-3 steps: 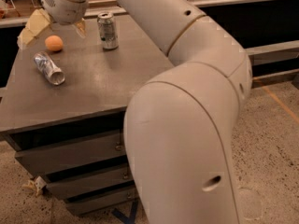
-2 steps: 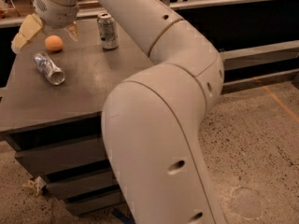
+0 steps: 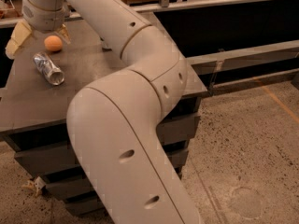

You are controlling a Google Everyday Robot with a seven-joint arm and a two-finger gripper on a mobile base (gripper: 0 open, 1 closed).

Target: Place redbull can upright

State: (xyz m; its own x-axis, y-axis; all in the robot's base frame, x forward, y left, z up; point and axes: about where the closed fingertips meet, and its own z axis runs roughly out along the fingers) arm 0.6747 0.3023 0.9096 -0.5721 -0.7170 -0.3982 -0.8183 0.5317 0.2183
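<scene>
The redbull can (image 3: 48,68) is slim and shiny silver. It lies on its side on the left part of the grey table top (image 3: 28,104), its open end toward the front. My gripper (image 3: 41,34) hangs over the table's far left, just behind the can and apart from it. Its two pale fingers (image 3: 17,35) are spread wide, with nothing held. My big white arm crosses the middle of the view and hides the table's centre and right.
An orange ball (image 3: 53,43) sits on the table between the gripper's fingers and just behind the can. The table has drawers (image 3: 32,157) below. A dark wall with rails (image 3: 243,17) runs behind. Concrete floor (image 3: 252,162) lies to the right.
The arm has swung left across the view and the gripper now sits lower, nearer the lying can. The wider upright can at the back is now hidden behind the arm.
</scene>
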